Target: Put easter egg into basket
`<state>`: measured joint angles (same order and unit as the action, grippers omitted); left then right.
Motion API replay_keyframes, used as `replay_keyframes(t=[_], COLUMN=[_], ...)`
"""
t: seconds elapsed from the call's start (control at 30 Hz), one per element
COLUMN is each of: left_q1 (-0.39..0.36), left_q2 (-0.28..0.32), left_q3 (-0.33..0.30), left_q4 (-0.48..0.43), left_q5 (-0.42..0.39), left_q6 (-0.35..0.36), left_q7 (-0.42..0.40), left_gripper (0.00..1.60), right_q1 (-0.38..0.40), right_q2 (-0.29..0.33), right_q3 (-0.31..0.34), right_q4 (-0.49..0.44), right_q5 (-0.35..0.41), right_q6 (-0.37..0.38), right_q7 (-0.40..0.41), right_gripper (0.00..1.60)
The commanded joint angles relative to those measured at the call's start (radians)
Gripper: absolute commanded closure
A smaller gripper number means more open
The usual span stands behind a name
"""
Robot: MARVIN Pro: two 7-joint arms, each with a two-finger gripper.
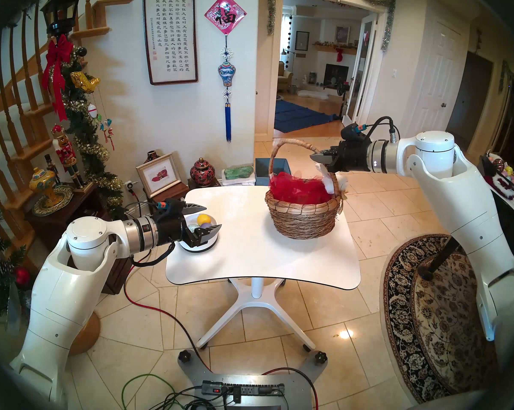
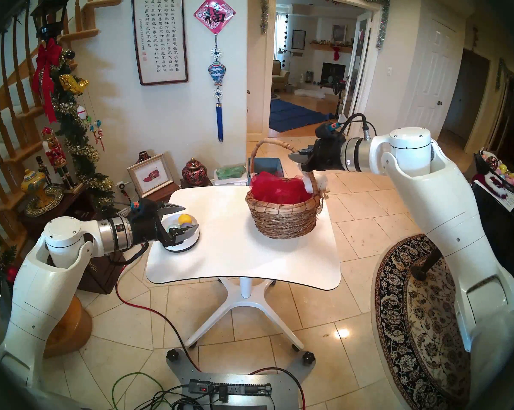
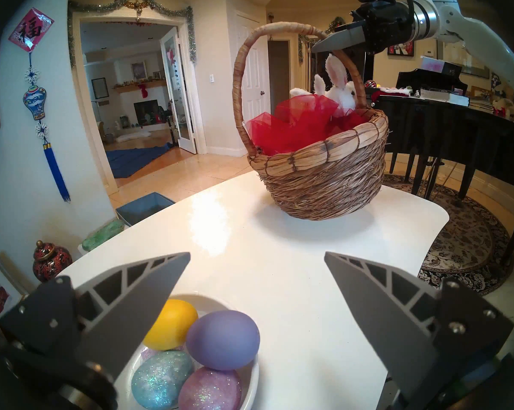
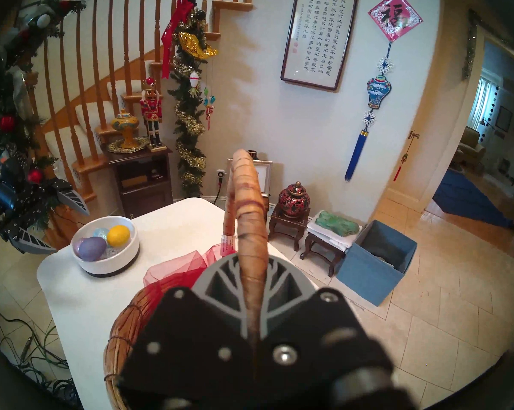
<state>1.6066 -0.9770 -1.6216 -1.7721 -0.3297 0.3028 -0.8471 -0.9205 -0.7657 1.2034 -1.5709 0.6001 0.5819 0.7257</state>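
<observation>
White pedestal table (image 1: 249,252) on tiled floor. Wicker basket (image 1: 304,220) stands right of centre, red mesh inside, plush bunny (image 3: 341,92) on its rim. Right gripper (image 1: 316,158) fingers together, at the basket handle (image 4: 249,211). Left gripper (image 3: 257,282) fingers apart, above white bowl (image 4: 107,264) of four eggs (image 3: 223,340).

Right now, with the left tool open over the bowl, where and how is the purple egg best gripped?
Grip the purple egg across its narrow middle, coming from above: it lies topmost on its side in the white bowl, and the yellow egg crowds one side.
</observation>
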Motion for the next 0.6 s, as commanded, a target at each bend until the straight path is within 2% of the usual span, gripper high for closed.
replay_keyframes(t=[0.0,0.57], left_q1=[-0.007,-0.007], left_q2=[0.001,0.001], left_q3=[-0.001,-0.001], left_q4=[-0.005,-0.005], left_q5=[0.0,0.0], left_q6=[0.0,0.0], left_q7=[0.0,0.0], left_gripper=[0.0,0.0], right_q1=[0.025,0.053], right_q2=[-0.014,-0.068], right_q3=[0.012,-0.029], right_q4=[-0.028,-0.032], right_q5=[0.006,-0.003], right_q6=[0.001,0.006], right_q7=[-0.007,-0.032], right_gripper=[1.6,1.6])
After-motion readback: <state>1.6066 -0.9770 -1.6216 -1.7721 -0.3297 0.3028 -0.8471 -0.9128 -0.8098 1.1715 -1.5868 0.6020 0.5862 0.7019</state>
